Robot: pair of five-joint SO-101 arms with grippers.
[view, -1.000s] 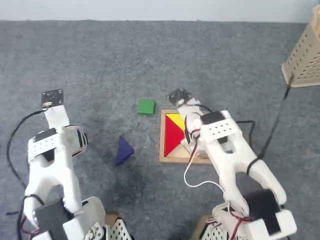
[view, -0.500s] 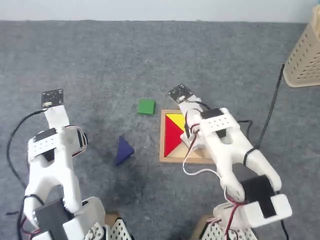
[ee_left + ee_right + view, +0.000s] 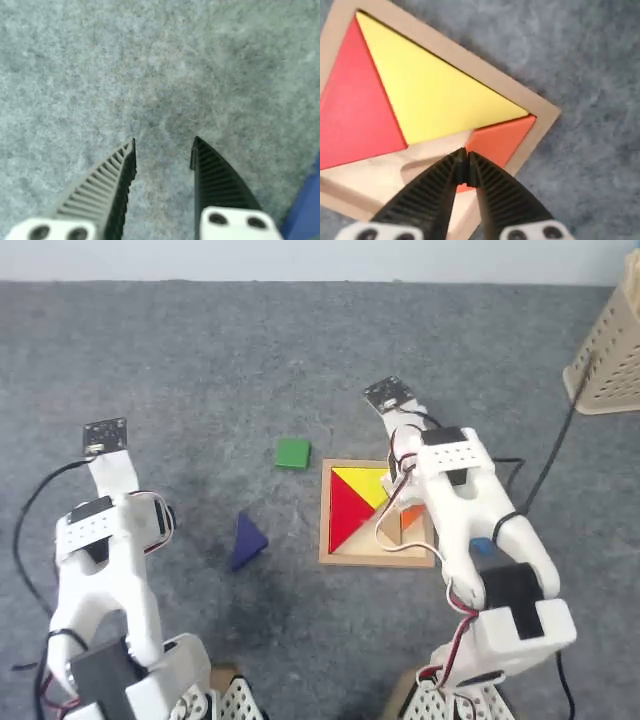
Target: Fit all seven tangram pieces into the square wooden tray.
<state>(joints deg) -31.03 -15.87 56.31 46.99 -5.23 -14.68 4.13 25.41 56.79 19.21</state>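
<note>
The square wooden tray (image 3: 325,512) lies at mid-table with a red triangle (image 3: 345,510), a yellow triangle (image 3: 366,483) and an orange piece (image 3: 411,519) in it. The right arm stands over the tray's right side. My right gripper (image 3: 466,155) is shut, its tips just above the bare wood where the yellow triangle (image 3: 435,95) meets the orange piece (image 3: 502,137). A green square (image 3: 293,453) and a dark blue triangle (image 3: 247,538) lie on the carpet left of the tray. My left gripper (image 3: 162,144) hangs open over bare carpet, the blue triangle (image 3: 306,207) beside it.
A small light blue piece (image 3: 482,547) peeks out beside the right arm, right of the tray. A beige perforated basket (image 3: 610,350) stands at the far right. The right arm's cables hang over the tray's right part.
The right arm has swung to the right and farther from the front, uncovering the tray; the orange piece now shows in it. The left arm has kept still.
</note>
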